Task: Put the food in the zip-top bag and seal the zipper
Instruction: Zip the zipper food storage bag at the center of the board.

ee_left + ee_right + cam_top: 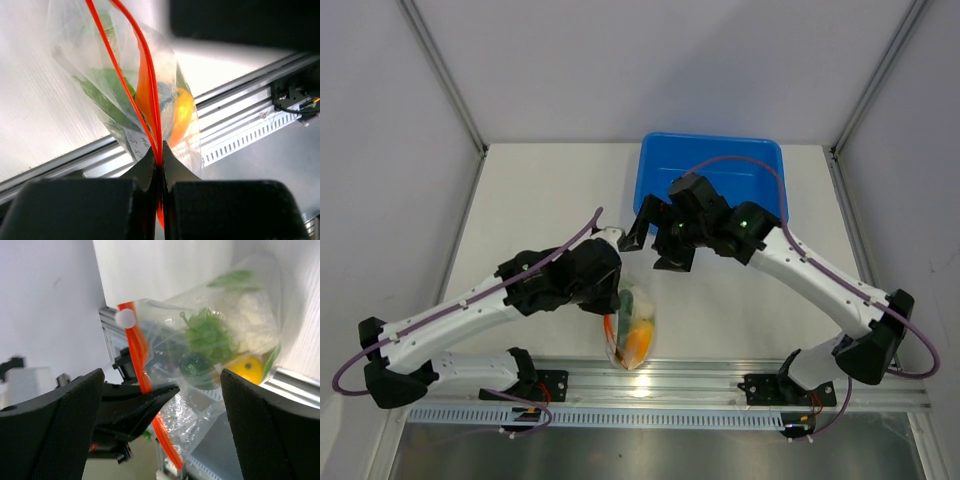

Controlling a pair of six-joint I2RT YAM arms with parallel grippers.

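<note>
I see the left gripper [159,161] pinched closed on the zipper [148,85] of the zip-top bag [632,335], at lower centre of the top view. The right gripper [162,390] stands wide and holds nothing. The bag's white label [136,142] carries marks too small to read. Mango [181,112], pea cluster [207,335] and cauliflower [252,320] show inside. Crinkled plastic blurs the cucumber [195,365].

Left arm [470,305]: extends from its base at near left, reaching rightward to the centre. Left gripper [160,157]: jaws pressed fully together, clamped on the zipper [148,100]. Right arm [820,280]: runs from its base at near right, reaching leftward and away to the centre. Right gripper [161,385]: jaws spread wide, nothing held, pointed toward the left gripper and near it.
</note>
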